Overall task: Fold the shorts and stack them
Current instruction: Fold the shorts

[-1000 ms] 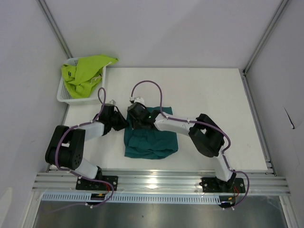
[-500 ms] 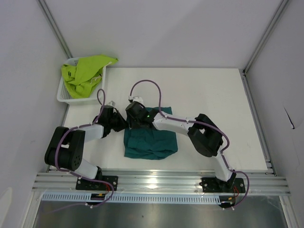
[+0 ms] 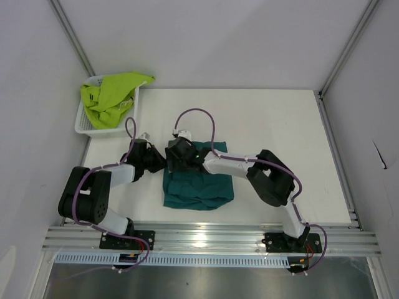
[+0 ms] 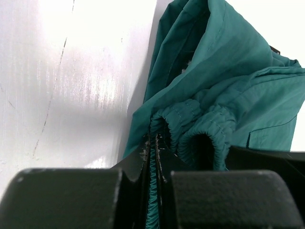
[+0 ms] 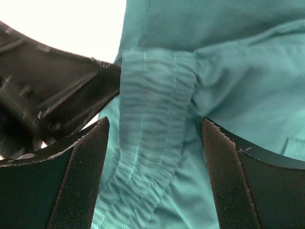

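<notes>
teal shorts: dark teal-green soft fabric shorts (image 3: 198, 184) lie part-folded on white table top (image 3: 280, 124), centre, btwn the two arms. Near edge rumpled, not a neat rectangle.
L fingers: left gripper (image 4: 151, 151) sits at far-left corner of teal pair. Jaws pressed together, pinching a thin edge of the gathered elastic waistband (image 4: 193, 125). Fabric rises in a loose fold beyond the pinch.
R fingers: right gripper (image 5: 153, 143) is just beside the L one, same corner. Fingers spread wide, astride the waistband, gap on each side, gripping nothing.
key relation: waistband strip lies btwn the R fingers, long axis running away from them along the gap, not across it. Rest of the shorts spreads near-right of both grippers. In R wrist view, L gripper's black body is just beside the strip's left edge.
nearer arm: both at the corner, only L has hold.
next (judgement): R prob needs to close on the strip or shift along it. Little room, the two grippers nearly touch.
lime shorts: bright lime yellow-green fabric shorts (image 3: 112, 93) heaped in white mesh plastic basket (image 3: 84, 128) at far-left corner, well apart from teal pair. L arm nearer.
progress (judgement): early. Teal not flat-folded yet, lime pair not yet out of the basket, no stack.
risk (judgement): thin pinch may slip if pulled.
</notes>
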### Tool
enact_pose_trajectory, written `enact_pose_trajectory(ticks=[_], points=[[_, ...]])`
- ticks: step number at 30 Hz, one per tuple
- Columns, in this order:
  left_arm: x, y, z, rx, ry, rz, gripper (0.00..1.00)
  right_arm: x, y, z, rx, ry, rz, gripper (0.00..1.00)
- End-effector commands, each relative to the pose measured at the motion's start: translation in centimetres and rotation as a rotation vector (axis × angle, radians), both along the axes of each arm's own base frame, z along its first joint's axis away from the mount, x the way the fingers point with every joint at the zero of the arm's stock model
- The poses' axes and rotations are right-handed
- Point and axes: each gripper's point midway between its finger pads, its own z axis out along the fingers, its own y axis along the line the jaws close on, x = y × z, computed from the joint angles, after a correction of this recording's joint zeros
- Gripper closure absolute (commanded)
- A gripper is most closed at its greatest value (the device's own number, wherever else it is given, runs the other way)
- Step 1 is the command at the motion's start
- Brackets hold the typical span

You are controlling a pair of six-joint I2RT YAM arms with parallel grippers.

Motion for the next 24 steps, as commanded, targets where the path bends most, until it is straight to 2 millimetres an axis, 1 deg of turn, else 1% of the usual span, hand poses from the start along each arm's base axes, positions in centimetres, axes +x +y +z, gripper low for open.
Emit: enact_pose_trajectory(ticks=[1, 2, 3, 4, 5, 6, 8, 9, 10, 11, 12, 13, 14, 15, 16, 17, 18, 21, 23, 24], points=[[0.7, -0.4, 1.5, -0.034, -0.061, -0.008, 0.92, 0.0, 1.0, 6.1, 0.146, -0.083, 0.017, 0.21], [0.6, -0.4, 1.5, -0.034, -0.06, -0.008, 0.92, -0.2, 1.1, 6.6, 0.163, -0.087, 0.025, 0.2], [0.7, -0.4, 1.6, -0.035, -0.063, -0.01, 0.92, -0.5, 1.2, 7.9, 0.193, -0.096, 0.042, 0.2], [0.7, -0.4, 1.5, -0.035, -0.063, -0.01, 0.92, -0.7, 1.1, 8.0, 0.206, -0.098, 0.05, 0.2], [0.6, -0.4, 1.5, -0.034, -0.062, -0.01, 0.92, -0.8, 1.2, 8.7, 0.226, -0.108, 0.059, 0.19], [0.6, -0.4, 1.5, -0.034, -0.062, -0.011, 0.92, -1.3, 1.3, 10.0, 0.259, -0.114, 0.081, 0.19], [0.6, -0.3, 1.4, -0.033, -0.061, -0.01, 0.92, -1.6, 0.9, 10.5, 0.287, -0.127, 0.086, 0.19], [0.5, -0.3, 1.4, -0.033, -0.059, -0.01, 0.92, -1.6, 0.7, 10.9, 0.298, -0.133, 0.086, 0.23], [0.6, -0.3, 1.5, -0.032, -0.063, -0.011, 0.92, -1.8, 0.0, 11.0, 0.301, -0.132, 0.077, 0.27], [0.6, -0.4, 1.5, -0.034, -0.064, -0.012, 0.92, -1.5, 0.1, 11.6, 0.33, -0.147, 0.069, 0.32], [0.7, -0.3, 1.6, -0.033, -0.067, -0.009, 0.92, -1.2, -0.2, 11.9, 0.351, -0.144, 0.061, 0.45], [0.6, -0.4, 1.5, -0.034, -0.064, -0.012, 0.93, -1.1, -0.5, 11.8, 0.355, -0.14, 0.057, 0.51], [0.6, -0.4, 1.5, -0.034, -0.066, -0.012, 0.93, -1.0, -0.9, 11.1, 0.35, -0.127, 0.052, 0.57], [0.7, -0.4, 1.5, -0.035, -0.066, -0.013, 0.93, -0.6, -1.3, 10.7, 0.351, -0.12, 0.04, 0.69], [0.6, -0.4, 1.5, -0.035, -0.066, -0.013, 0.93, -0.6, -1.3, 10.6, 0.362, -0.11, 0.049, 0.74], [0.6, -0.3, 1.5, -0.035, -0.064, -0.012, 0.93, -0.6, -1.4, 9.8, 0.357, -0.096, 0.051, 0.78], [0.6, -0.4, 1.5, -0.035, -0.066, -0.013, 0.93, -0.3, -1.4, 9.6, 0.362, -0.093, 0.048, 0.84], [0.6, -0.4, 1.5, -0.034, -0.068, -0.014, 0.93, -0.2, -0.9, 8.2, 0.356, -0.07, 0.063, 0.91], [0.6, -0.4, 1.6, -0.035, -0.069, -0.015, 0.93, 0.2, -0.5, 7.7, 0.362, -0.063, 0.075, 0.92], [0.7, -0.4, 1.7, -0.035, -0.076, -0.016, 0.93, 0.6, -0.2, 6.9, 0.352, -0.056, 0.071, 0.92]])
